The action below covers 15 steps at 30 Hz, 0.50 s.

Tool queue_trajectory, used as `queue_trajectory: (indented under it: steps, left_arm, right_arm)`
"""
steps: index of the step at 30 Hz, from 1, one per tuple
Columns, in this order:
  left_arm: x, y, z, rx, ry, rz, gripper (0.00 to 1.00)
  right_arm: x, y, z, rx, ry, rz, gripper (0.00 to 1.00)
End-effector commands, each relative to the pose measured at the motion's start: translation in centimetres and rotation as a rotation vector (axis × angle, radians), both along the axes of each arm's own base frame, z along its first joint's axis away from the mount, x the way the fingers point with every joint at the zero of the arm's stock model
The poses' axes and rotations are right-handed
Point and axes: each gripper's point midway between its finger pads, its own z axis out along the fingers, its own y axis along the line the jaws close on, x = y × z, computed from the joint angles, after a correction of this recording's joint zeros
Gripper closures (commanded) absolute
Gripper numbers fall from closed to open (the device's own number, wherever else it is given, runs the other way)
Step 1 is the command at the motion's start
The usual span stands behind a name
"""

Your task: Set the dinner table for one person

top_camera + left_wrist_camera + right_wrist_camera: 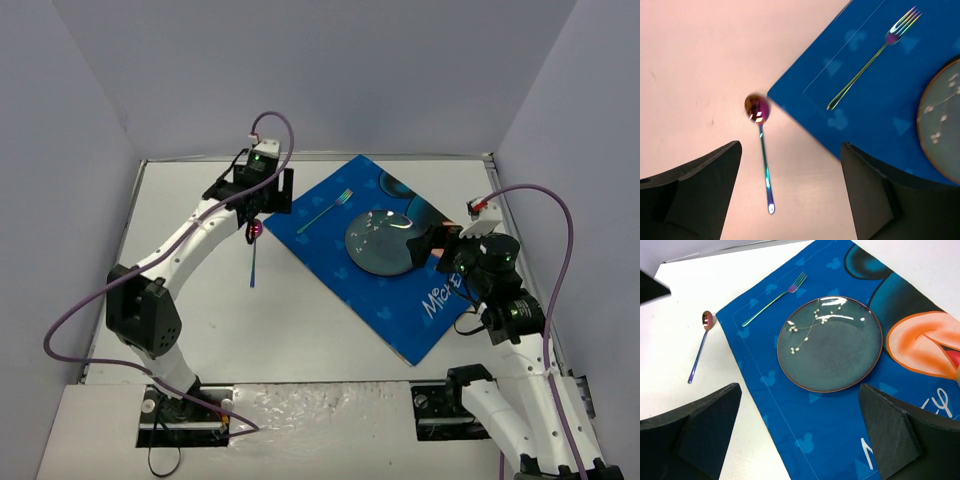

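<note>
The white dinner table [300, 330] carries a blue Mickey-print placemat [400, 295], laid at an angle. A dark teal plate [380, 243] sits on the mat, with an iridescent fork [325, 211] to its left. An iridescent spoon [253, 252] lies on the bare table just off the mat's left corner. My left gripper [790, 160] hovers open above the spoon [763, 160] and holds nothing. My right gripper [800, 395] is open over the mat's right side, just short of the plate [830, 342], and it is empty too.
White walls enclose the table on the left, back and right. A thin metal rim [300, 157] runs along the far edge. Both arm bases stand at the near edge, and their purple cables loop above the table.
</note>
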Motion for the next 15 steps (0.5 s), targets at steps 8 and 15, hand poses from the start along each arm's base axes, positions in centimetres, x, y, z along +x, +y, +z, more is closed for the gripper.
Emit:
queue_trajectory:
  steps: [8,15]
  left_arm:
    - [-3.6,6.2,-11.4,-0.045,0.251,0.219,0.39]
    - [-3.4,6.3,-14.5,-0.029,0.302,0.228,0.47]
  right_arm:
    - [-0.5,0.7,2.4,0.025,-0.086,0.036,0.0]
    - [-0.6,0.7,1.9,0.025,-0.079,0.039,0.0]
